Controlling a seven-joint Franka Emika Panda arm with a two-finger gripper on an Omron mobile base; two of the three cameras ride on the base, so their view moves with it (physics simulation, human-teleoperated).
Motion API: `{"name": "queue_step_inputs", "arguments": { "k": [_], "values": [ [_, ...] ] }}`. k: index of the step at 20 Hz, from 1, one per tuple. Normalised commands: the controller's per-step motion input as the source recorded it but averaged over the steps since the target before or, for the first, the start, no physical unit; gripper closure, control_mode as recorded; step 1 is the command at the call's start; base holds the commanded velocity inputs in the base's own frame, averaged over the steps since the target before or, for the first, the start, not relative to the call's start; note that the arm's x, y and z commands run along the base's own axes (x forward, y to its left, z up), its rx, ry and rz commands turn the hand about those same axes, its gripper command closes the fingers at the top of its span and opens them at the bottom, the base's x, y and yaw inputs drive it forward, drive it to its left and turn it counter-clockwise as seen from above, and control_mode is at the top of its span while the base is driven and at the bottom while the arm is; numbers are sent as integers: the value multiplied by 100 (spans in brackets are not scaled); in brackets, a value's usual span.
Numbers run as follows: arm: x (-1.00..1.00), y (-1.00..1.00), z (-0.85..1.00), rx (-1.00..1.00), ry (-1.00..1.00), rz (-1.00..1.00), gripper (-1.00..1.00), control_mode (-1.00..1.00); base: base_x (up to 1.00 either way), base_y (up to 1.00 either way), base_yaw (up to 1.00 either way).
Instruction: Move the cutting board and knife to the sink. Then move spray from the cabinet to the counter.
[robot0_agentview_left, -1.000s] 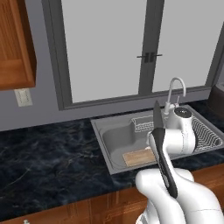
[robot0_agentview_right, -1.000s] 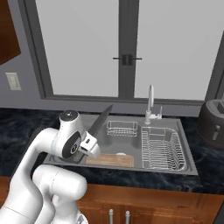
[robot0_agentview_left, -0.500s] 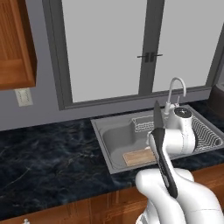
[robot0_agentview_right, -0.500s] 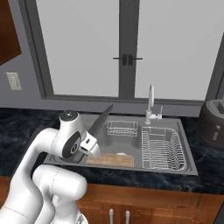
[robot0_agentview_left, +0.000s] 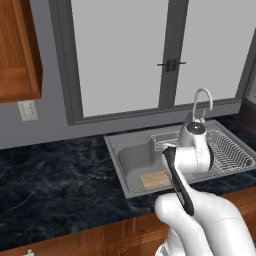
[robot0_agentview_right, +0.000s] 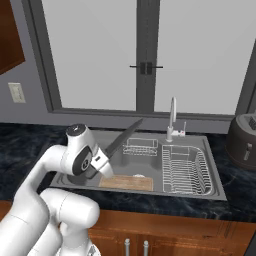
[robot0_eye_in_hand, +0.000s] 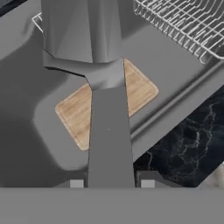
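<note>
End effector (robot0_agentview_right: 101, 163) clenched on knife (robot0_agentview_right: 122, 140), blade aimed toward one o'clock in right base view. Poised above sink (robot0_agentview_right: 216, 190); cutting board (robot0_agentview_right: 126, 182) already in basin, directly beneath at six o'clock.

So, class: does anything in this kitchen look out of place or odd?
Mildly, yes. The cutting board lies flat in the sink, and the knife isn't lying anywhere: the gripper holds it by the handle over the basin, blade angled up toward the window.
</note>
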Motion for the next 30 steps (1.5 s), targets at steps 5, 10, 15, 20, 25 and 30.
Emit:
{"name": "queue_step_inputs", "arguments": {
  "k": [5, 10, 15, 20, 25, 30],
  "values": [
    [59, 21, 0, 2, 6, -25, 100, -100, 0, 0, 0],
    [41, 11, 0, 16, 10, -21, 100, -100, 0, 0, 0],
    [23, 2, 0, 20, 10, -18, 100, -100, 0, 0, 0],
    [5, 8, -3, 18, 3, -16, 100, -100, 0, 0, 0],
    [3, 15, -24, 10, 0, -19, 100, -100, 0, 0, 0],
    [8, 10, -27, 14, 0, -21, 100, -100, 0, 0, 0]
  ]
}}
